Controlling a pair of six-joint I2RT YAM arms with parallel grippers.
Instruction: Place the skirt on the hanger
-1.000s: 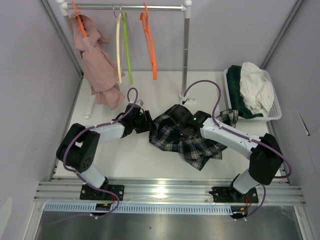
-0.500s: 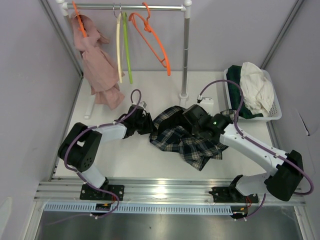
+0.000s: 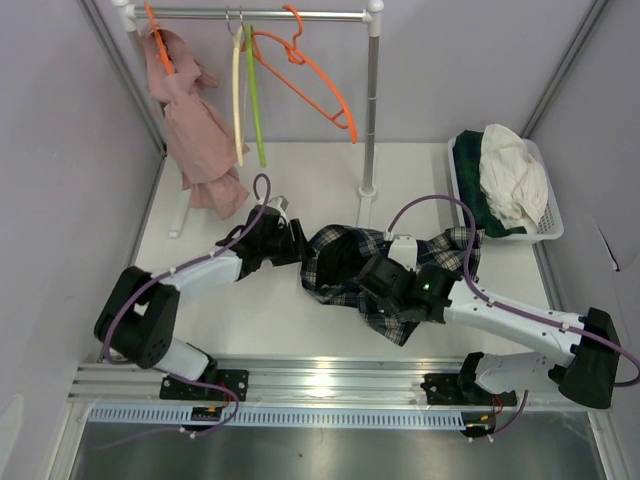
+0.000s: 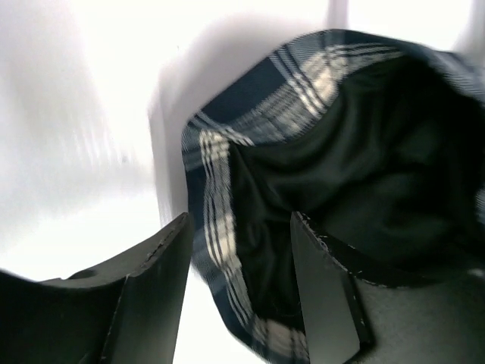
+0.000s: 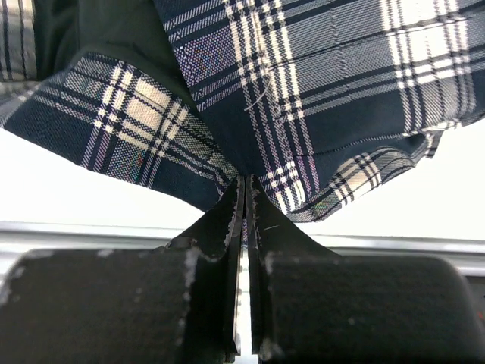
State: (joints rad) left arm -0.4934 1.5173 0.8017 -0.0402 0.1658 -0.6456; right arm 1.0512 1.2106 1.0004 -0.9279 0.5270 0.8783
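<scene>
The navy and white plaid skirt [image 3: 345,262] lies crumpled on the white table, mid-way between the arms. My right gripper [image 3: 378,288] [image 5: 244,179] is shut on a fold of the skirt [image 5: 303,83] near its front edge, with plaid cloth pinched between the tips. My left gripper [image 3: 300,245] [image 4: 239,220] is open at the skirt's left end. The skirt's rim [image 4: 216,174] and dark lining run between its fingers [image 4: 155,288]. An empty orange hanger [image 3: 318,88] hangs tilted on the rail, beside a cream hanger [image 3: 238,95] and a green hanger [image 3: 254,100].
The clothes rail [image 3: 260,14] spans the back, its post [image 3: 371,110] standing just behind the skirt. A pink garment [image 3: 195,130] hangs at the rail's left end. A white basket [image 3: 553,225] with white and green clothes sits at the back right. Grey walls close in both sides.
My right arm has pulled back toward the near edge and shut on the skirt, dragging cloth with it. The orange hanger has swung out to the right. The left gripper has risen a little.
</scene>
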